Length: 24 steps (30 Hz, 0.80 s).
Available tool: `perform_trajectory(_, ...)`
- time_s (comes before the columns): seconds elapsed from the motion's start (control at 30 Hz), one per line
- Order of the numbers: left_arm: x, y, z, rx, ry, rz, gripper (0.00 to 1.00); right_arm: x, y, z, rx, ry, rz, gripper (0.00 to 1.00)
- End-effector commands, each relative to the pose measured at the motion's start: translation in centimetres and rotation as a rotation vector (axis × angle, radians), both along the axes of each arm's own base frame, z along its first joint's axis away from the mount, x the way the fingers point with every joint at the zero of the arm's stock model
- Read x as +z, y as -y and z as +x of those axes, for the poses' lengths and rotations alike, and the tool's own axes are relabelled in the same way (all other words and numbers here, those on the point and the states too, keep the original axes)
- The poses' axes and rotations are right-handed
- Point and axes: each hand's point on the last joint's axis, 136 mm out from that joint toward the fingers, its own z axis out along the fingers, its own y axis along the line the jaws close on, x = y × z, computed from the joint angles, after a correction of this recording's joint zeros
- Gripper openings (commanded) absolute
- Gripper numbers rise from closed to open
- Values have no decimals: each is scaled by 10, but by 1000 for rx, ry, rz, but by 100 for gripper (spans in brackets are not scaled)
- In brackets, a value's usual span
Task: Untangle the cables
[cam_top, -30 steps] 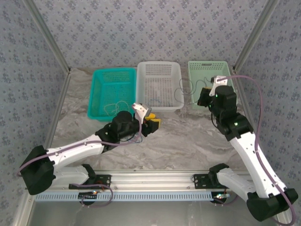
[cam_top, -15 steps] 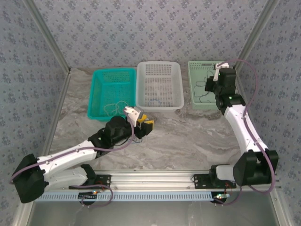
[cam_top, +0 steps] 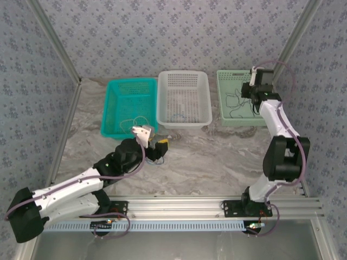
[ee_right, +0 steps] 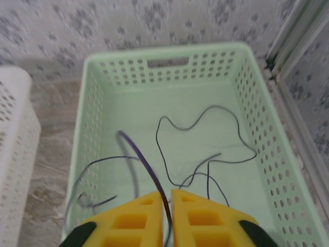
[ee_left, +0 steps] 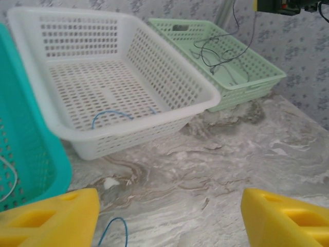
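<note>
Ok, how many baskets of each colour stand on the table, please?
teal basket: 1
white basket: 1
green basket: 1
Total: 3

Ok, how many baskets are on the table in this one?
3, side by side along the far wall: a teal basket on the left, a white basket in the middle and a green basket on the right. None seems hidden.
</note>
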Motion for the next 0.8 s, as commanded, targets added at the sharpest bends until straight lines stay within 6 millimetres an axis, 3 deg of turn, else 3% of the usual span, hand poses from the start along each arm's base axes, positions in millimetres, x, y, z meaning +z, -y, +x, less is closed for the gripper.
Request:
perform_trajectory(0.0, -10, -20, 9, 108, -50, 24, 78, -32, -7, -11, 23, -157, 49, 29)
perform_trajectory(0.07, -22, -37, 16, 198, -109, 47, 78, -38, -7, -15, 6, -187, 56, 55)
perform_trajectory(0.2, -37, -53, 19, 248, -175, 47, 79, -25, -21, -28, 18, -145, 88, 75)
perform_trajectory(0.27, -41, -60, 20, 282, -187, 36, 79, -11, -29, -36, 27, -101, 89, 80)
perform_trajectory(0.4, -47, -75, 23, 340, -226, 11, 79, 17, -60, -55, 93, -35, 108, 82)
perform_trajectory(0.53, -56, -88, 26, 372, -284, 22, 79, 30, -103, -79, 206, -15, 124, 80)
perform_trajectory(0.63, -67, -102, 25, 419, -332, 51, 75, 34, -140, -102, 317, -18, 196, 77)
perform_trajectory(0.67, -70, -105, 24, 426, -344, 49, 74, 23, -153, -114, 358, -44, 225, 76)
perform_trajectory(0.77, -80, -108, 21, 417, -375, 32, 72, 17, -189, -142, 482, -50, 262, 75)
